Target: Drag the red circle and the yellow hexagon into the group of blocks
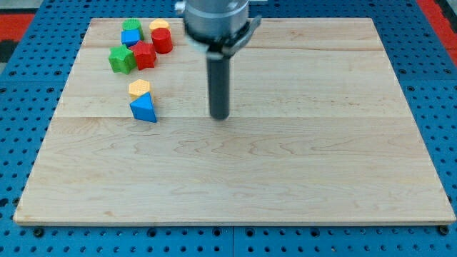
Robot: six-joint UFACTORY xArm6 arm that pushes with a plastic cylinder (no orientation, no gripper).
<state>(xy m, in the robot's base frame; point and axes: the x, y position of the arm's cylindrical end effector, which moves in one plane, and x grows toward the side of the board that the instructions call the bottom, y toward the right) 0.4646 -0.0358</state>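
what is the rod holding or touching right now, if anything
Nothing is held. My tip stands on bare board, apart from every block; the nearest, the blue triangle, lies off to the view's left.

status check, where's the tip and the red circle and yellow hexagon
My tip on open board, right of all blocks. Red circle at cluster's right edge, yellow hexagon apart from it, touching the blue triangle. Path clear.

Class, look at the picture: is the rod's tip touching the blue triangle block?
Apart. The camera view shows my tip standing to the view's right of the blue triangle, with a plain stretch of bare wooden board between them.
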